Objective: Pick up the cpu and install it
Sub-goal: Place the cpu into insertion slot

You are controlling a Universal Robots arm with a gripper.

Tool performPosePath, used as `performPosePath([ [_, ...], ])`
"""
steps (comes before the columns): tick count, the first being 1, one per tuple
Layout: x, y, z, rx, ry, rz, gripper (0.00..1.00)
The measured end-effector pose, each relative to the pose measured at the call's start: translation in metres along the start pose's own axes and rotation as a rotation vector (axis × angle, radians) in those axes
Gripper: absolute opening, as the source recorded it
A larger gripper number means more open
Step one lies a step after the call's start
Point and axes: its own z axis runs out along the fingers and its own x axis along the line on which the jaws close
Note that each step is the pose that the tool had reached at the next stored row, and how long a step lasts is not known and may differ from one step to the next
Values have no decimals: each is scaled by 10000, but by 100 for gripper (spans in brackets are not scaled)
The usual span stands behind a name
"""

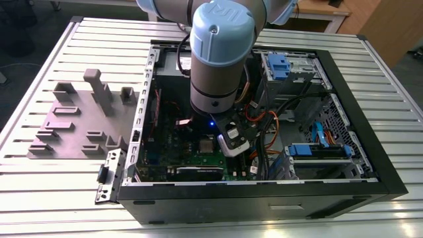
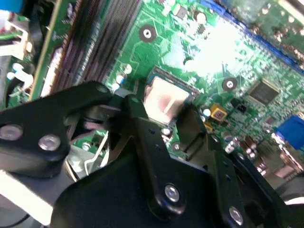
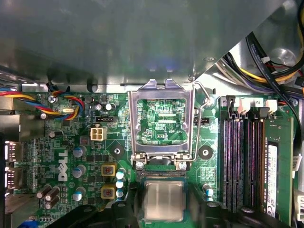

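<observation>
The cpu (image 2: 167,97), a small silver square, lies level in the motherboard socket (image 3: 164,175), also seen as the cpu (image 3: 164,213) and the cpu (image 1: 207,145). My gripper (image 2: 164,116) reaches down into the open computer case (image 1: 370,163). Its black fingers (image 2: 137,118) straddle the chip and press against two opposite edges. The silver socket frame (image 3: 164,92) stands flipped open beyond the chip, with its lever (image 3: 202,95) raised beside it. In the exterior view the gripper (image 1: 226,147) hangs just beside the chip under the arm's wrist.
Memory slots (image 3: 242,161) run close along one side of the socket. Loose cables (image 1: 278,124) and blue drive bays (image 1: 317,151) fill the case at the exterior view's right. A graphics card (image 1: 198,172) lies near the front wall. A grey fixture plate (image 1: 79,124) sits outside the case.
</observation>
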Motion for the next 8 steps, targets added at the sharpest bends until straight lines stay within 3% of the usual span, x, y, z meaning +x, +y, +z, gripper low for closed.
performPosePath([
  [1,0,0,0,1,2,1,54],
  [8,1,-1,1,4,3,2,54],
])
